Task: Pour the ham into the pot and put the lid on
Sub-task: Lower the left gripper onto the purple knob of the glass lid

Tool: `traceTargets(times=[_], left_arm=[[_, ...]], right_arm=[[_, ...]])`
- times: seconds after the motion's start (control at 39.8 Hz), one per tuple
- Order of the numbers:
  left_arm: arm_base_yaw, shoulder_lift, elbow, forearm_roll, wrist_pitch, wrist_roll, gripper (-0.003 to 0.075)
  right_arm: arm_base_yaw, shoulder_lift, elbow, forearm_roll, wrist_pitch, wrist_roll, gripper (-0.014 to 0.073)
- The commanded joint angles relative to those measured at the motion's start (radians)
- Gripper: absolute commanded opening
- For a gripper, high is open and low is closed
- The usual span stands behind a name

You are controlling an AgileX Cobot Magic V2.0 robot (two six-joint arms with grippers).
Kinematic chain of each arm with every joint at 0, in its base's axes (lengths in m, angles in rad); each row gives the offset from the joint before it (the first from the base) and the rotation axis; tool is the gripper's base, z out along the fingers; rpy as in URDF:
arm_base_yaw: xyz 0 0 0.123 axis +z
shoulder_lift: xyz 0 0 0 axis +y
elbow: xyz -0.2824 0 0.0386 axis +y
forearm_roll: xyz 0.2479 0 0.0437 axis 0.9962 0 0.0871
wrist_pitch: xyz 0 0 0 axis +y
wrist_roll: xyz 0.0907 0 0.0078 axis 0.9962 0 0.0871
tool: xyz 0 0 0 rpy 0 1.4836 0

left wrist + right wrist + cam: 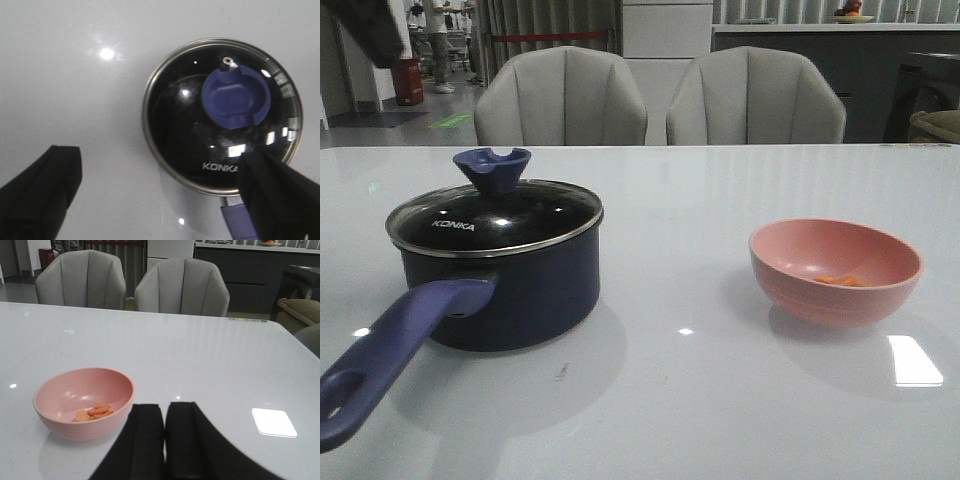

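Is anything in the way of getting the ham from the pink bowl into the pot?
Yes. The lid sits closed on the pot, so the ham in the pink bowl can't go in.

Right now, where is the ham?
The ham lies in the bottom of the pink bowl on the right side of the table in the front view, apart from the lidded pot on the left.

Front view faces forward low over the table (660, 400); left wrist looks straight down; right wrist looks level across it.
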Motion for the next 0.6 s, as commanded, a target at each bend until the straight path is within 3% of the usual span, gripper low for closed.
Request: traceTargets(times=[0.0,0.23,0.58], left_arm=[[-0.055,0.064,-0.119,0.023,0.022,-0.050,0.0655],[-0.151,0.248,-0.330,0.096,0.142,-0.113,0.0655],[-0.156,0.407,-0.468,0.105,0.267,-0.176,0.0655]], right_arm=[[-0.007,-0.018,-0.005,-0.017,-0.079,0.000,0.0176],[-0.007,-0.018,-0.005,-0.017,-0.079,0.000,0.0176],[-0.007,-0.019,-0.005,-0.017,-0.079,0.000,0.0176]])
